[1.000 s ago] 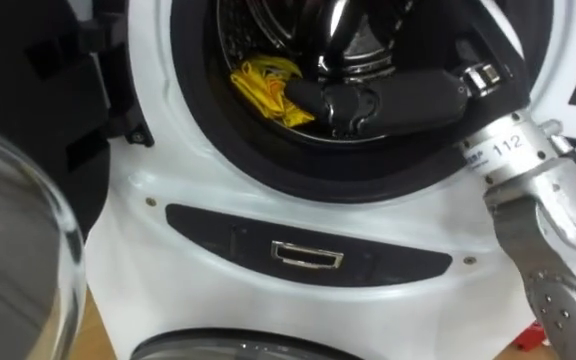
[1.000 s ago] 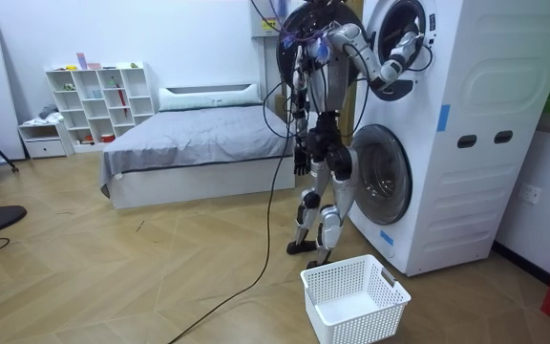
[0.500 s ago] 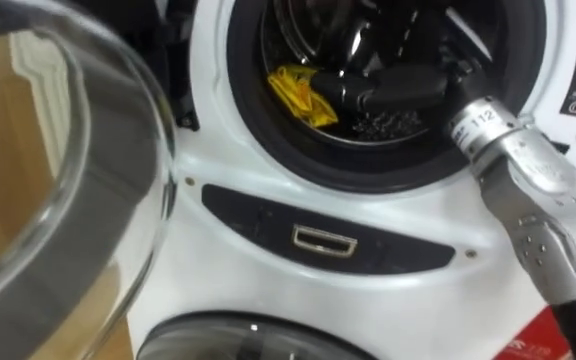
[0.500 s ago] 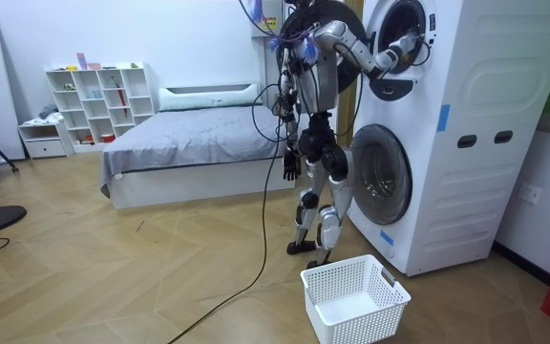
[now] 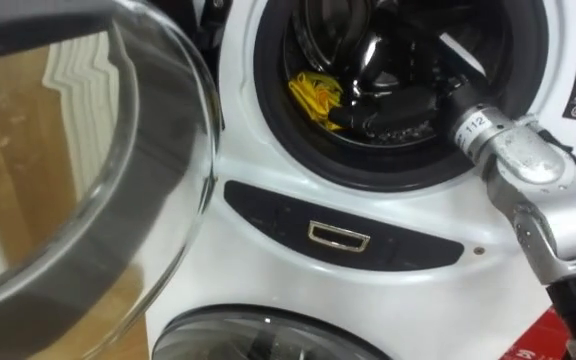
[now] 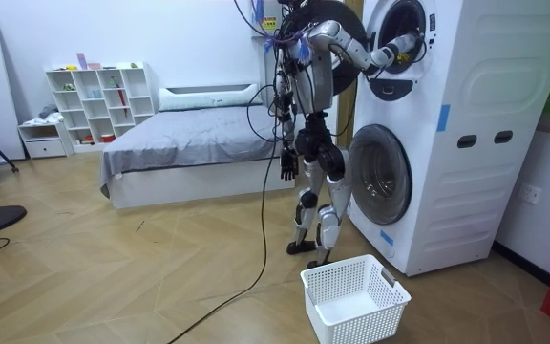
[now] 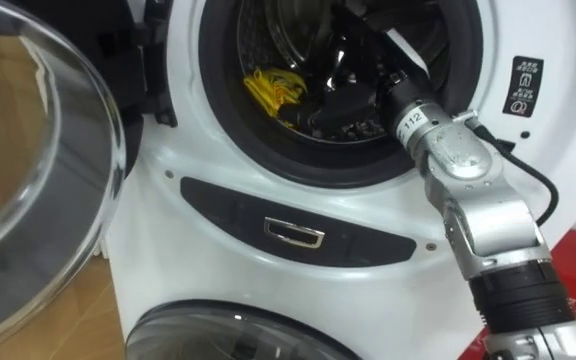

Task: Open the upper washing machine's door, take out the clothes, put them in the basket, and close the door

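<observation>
Yellow cloth [image 5: 315, 97] in drum [image 7: 255, 36] beside right hand [image 7: 353, 101]; room view: basket [image 6: 348, 325] on floor [image 6: 113, 277].

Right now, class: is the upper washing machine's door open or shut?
Open. The glass door is swung aside at the left; the drum is uncovered, a yellow cloth inside.

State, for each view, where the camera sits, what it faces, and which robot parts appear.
Left eye view: on the head, looking down at the upper drum; right forearm reaches in toward the yellow cloth.
Right eye view: beside it, sharing drum, cloth and forearm.
Room view: across the room, whole robot at the washing machine, left robot hand hanging.
</observation>
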